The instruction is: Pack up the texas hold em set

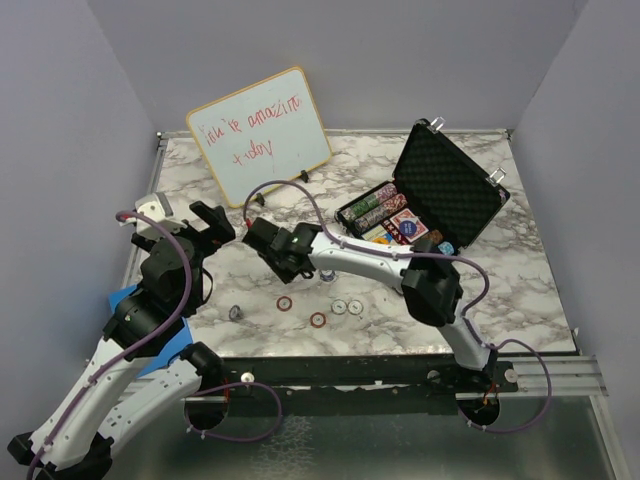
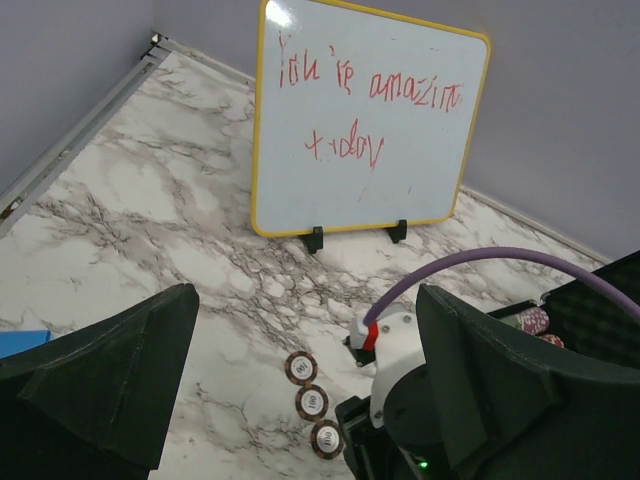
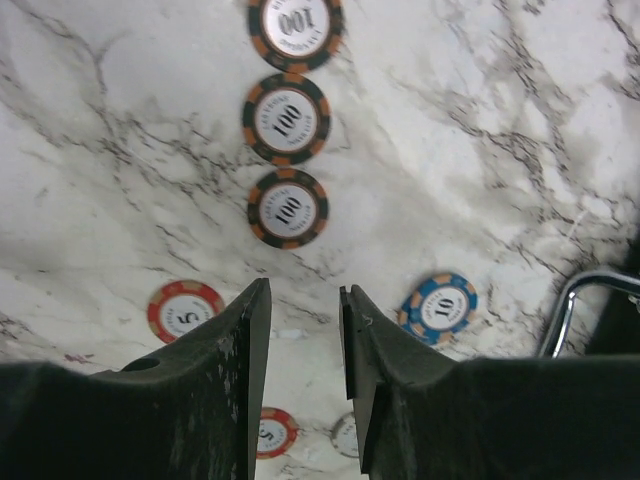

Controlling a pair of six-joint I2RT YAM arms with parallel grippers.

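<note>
Right jaws part-open, narrow gap, nothing between, above marble-veined surface (image 3: 480, 120). Left jaws spread wide, empty. Flat round chips loose on surface: three black-orange "100" chips (image 3: 288, 208) in row, blue "10" chip (image 3: 438, 306), red "5" chip (image 3: 185, 310). Case (image 1: 455, 185) open far right, lid raised, dimpled foam lining; chip rows (image 1: 375, 208) inside.

Whiteboard (image 1: 258, 135), raised briefcase lid (image 1: 452, 185): probable obstacles

- I see a whiteboard (image 1: 262, 130) with a yellow frame and red handwriting, standing on two black feet (image 2: 315, 240) at the far left of the table.
- Table (image 1: 530, 290): white marble pattern, grey veins.
- Plain grey walls (image 1: 350, 50) enclose three sides.
</note>
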